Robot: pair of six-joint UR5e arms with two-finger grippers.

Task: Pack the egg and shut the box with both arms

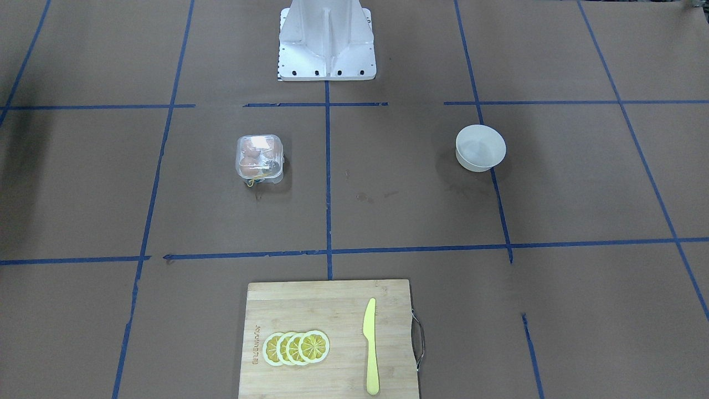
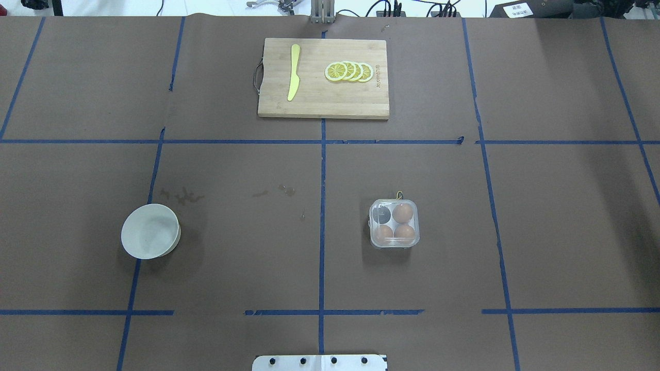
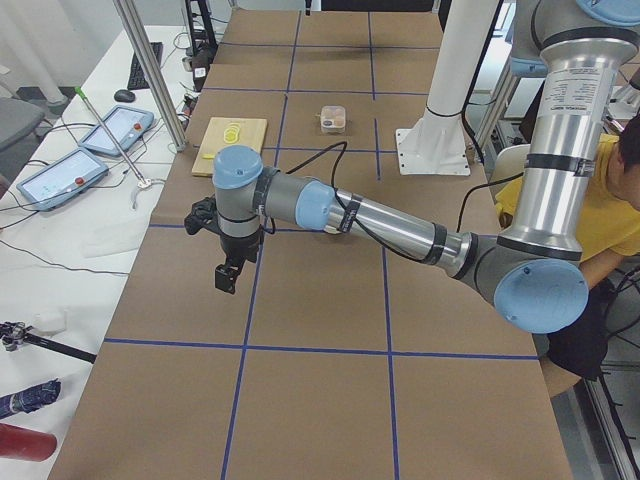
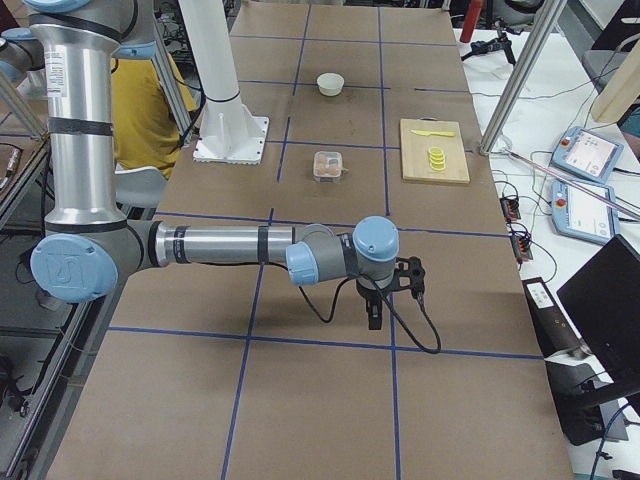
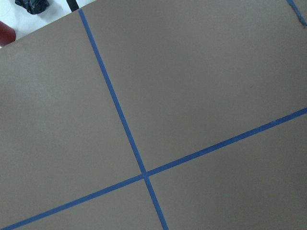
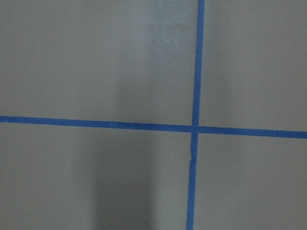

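The clear box (image 2: 394,224) stands right of the table's centre line; it also shows in the front view (image 1: 260,159). Three orange-brown eggs sit in its cells, one of them at the far right (image 2: 403,212); the fourth cell looks dark. No lid lies open beside it, and yellow string sticks out at its far edge. The left gripper (image 3: 228,278) hangs over bare table near the left end, far from the box. The right gripper (image 4: 375,318) hangs over bare table near the right end. They show only in the side views, so I cannot tell if they are open or shut.
An empty white bowl (image 2: 150,231) stands at the left. A wooden cutting board (image 2: 319,100) at the far edge carries a yellow knife (image 2: 294,72) and lemon slices (image 2: 349,71). The white pedestal (image 1: 327,41) stands at the robot's side. Both wrist views show brown paper and blue tape.
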